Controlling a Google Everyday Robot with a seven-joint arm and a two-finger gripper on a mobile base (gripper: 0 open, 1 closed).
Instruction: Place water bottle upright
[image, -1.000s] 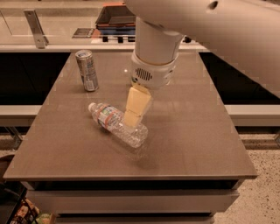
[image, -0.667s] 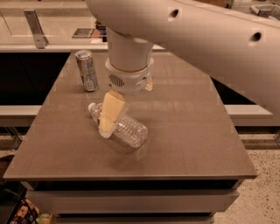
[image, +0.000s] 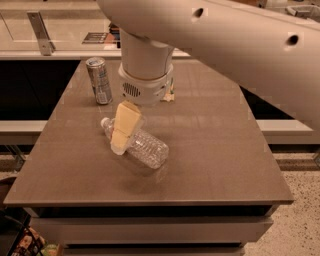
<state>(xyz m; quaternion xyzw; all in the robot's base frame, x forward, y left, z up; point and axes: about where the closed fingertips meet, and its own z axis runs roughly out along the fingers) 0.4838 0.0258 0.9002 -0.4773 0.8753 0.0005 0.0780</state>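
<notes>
You had a brown table (image: 215, 155) before you; the water bottle (image: 148, 149) lay on its side near the middle, cap toward the far left; a silver can (image: 100, 80) stood upright by the far left edge, apart from it; the gripper (image: 120, 145) hung at the bottle's neck end.

Upright silver can (image: 99, 80) on brown table (image: 215, 150)
</notes>
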